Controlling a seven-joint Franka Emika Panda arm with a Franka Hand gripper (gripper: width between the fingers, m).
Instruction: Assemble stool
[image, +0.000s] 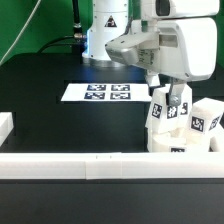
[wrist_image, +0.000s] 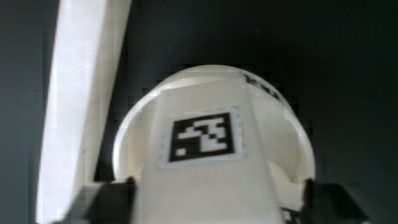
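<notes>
A dark tabletop (image: 50, 115) fills the scene, with a green backdrop behind it and white border rails (image: 70, 163) along its near edge. The stool parts sit at the exterior view's right, close against the near rail. A leg (image: 165, 112) stands upright under the hand (image: 168, 108), its tag and the round seat beneath it filling the wrist view (wrist_image: 210, 140), where the fingertips (wrist_image: 111, 200) stand at either flank. Whether they already press the leg or only bracket it, I cannot tell. Another tagged block (image: 202, 122), probably a second leg, stands just beside it. Below them is the white seat, though it is mostly hidden. The marker board (image: 97, 93) lies well apart. By my judgement the work is well along: the legs stand in the seat, and some look joined already.
</notes>
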